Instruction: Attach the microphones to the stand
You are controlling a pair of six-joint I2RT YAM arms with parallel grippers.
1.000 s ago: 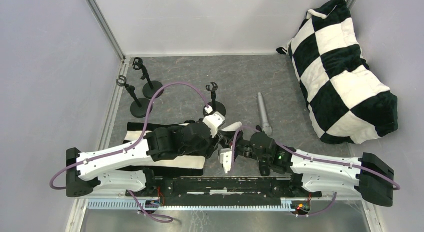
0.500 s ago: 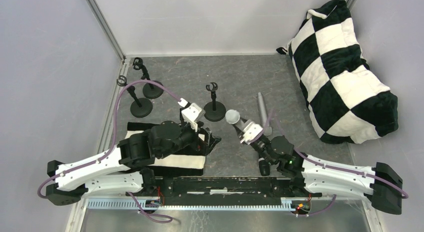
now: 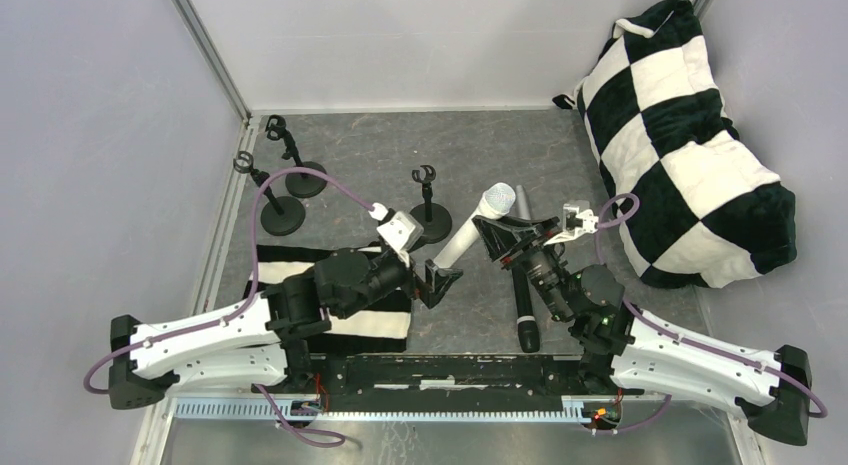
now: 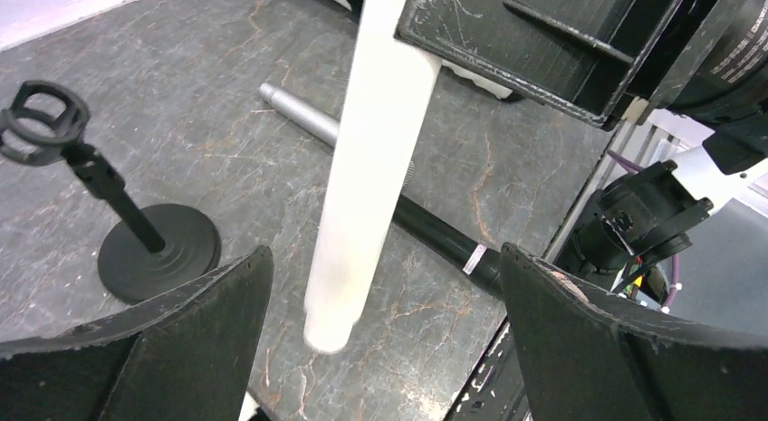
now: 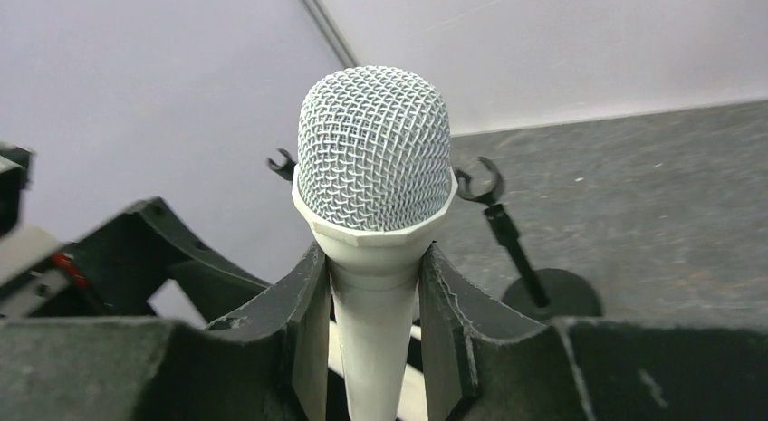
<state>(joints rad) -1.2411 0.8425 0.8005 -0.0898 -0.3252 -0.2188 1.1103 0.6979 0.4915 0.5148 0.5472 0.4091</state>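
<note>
Top external view: the right hand is clamped on the white microphone just below its mesh head. It holds the microphone off the bench at a slant, with the head toward the far right and the tail toward the near left. From the right wrist, both of its fingers press the handle from either side, right under the head's collar.

The left hand is spread wide and holds nothing. From the left wrist, the white microphone's tail end hangs between its 2 fingers and touches neither.

The silver-grey microphone lies flat near the middle of the bench, partly hidden behind the white one and the right hand. The black microphone lies flat closer to the near edge, beside the right arm. Whether these 2 touch cannot be told.

The middle stand is upright near the bench's centre, just left of the white microphone's handle. The corner stand is upright by the far left corner, and the left-edge stand is just nearer along the left edge.

A checkered cushion fills the far right corner. A striped cloth lies by the near edge under the left arm.
</note>
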